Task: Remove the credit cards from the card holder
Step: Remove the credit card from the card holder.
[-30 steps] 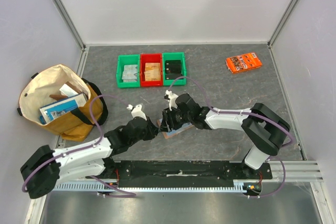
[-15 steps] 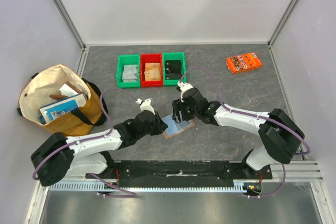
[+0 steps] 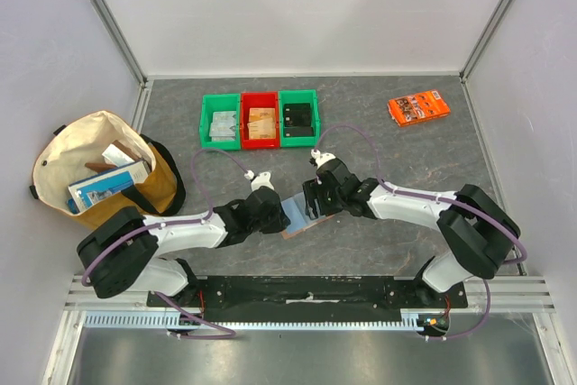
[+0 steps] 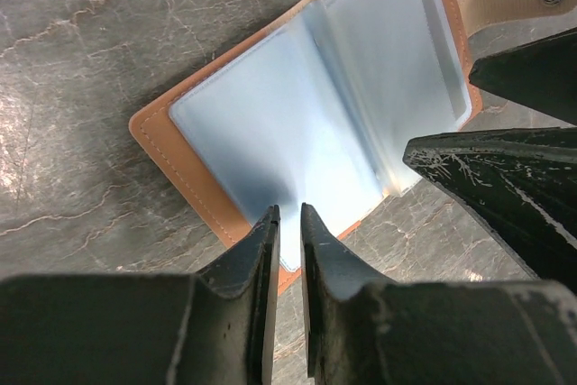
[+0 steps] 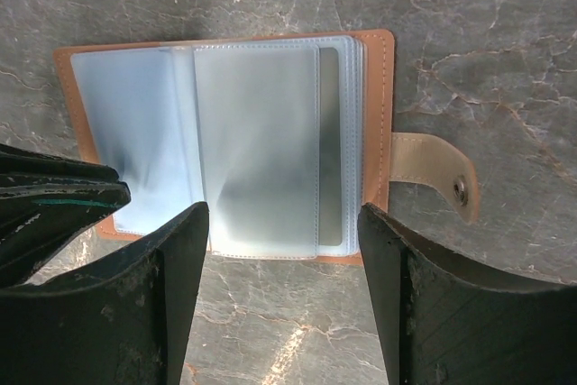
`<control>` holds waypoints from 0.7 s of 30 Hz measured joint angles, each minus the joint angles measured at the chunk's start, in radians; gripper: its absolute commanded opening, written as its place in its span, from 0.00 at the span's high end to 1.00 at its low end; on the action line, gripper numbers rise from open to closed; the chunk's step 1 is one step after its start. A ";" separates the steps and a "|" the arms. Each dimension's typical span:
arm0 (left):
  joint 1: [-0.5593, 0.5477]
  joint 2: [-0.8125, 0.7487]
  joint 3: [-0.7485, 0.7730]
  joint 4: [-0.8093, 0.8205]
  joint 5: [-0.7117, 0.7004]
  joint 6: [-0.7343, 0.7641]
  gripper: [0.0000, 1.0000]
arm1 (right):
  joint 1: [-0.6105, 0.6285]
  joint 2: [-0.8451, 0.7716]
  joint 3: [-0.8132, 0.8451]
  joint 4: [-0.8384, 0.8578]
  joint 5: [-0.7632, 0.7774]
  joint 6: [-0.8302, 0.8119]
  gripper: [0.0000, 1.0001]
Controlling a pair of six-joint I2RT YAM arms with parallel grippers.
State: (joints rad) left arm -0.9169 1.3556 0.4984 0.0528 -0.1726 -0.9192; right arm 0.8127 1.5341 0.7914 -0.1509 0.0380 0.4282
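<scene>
A bag (image 3: 101,178) stands at the bench's (image 3: 406,169) left edge, with boxes and papers poking out of it. Three bins (image 3: 261,96) – green, red, green – sit in a row toward the back edge, left of centre. In front of them, near the middle of the bench and closer to the near edge, the left gripper (image 3: 278,216) comes down onto the left end of the holder (image 3: 296,216). Its jaws are drawn almost together, with only a thin slit left between them, and the tips are at the near edge of the clear sleeves (image 4: 297,123). Whether they pinch a sleeve cannot be told. The holder lies flat and open, inside face up. Its long axis runs left to right, slightly skewed so that the right end lies a bit farther back. Its tab (image 5: 433,178) sticks out from the right end, pointing toward the bench's right edge. A grey card (image 5: 329,146) shows as a strip inside the right-hand sleeves. The right gripper (image 3: 311,207) hangs over the holder's right half with its jaws spread wide – one finger on each side of the right-hand page, gripping nothing. An orange packet (image 3: 419,106) lies well apart, near the back right corner.
</scene>
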 measured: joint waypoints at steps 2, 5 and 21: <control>0.000 0.002 0.000 0.002 0.000 0.000 0.80 | 0.000 0.008 -0.002 0.000 -0.005 0.003 0.26; 0.000 0.005 0.000 0.003 0.000 0.000 0.80 | 0.001 0.012 -0.008 0.001 -0.013 0.007 0.27; 0.000 0.014 0.006 0.005 0.010 0.000 0.80 | 0.001 0.011 -0.008 0.003 -0.026 0.008 0.26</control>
State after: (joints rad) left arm -0.9169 1.3701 0.5045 0.0578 -0.1631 -0.9192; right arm 0.8135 1.5455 0.7837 -0.1482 0.0120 0.4358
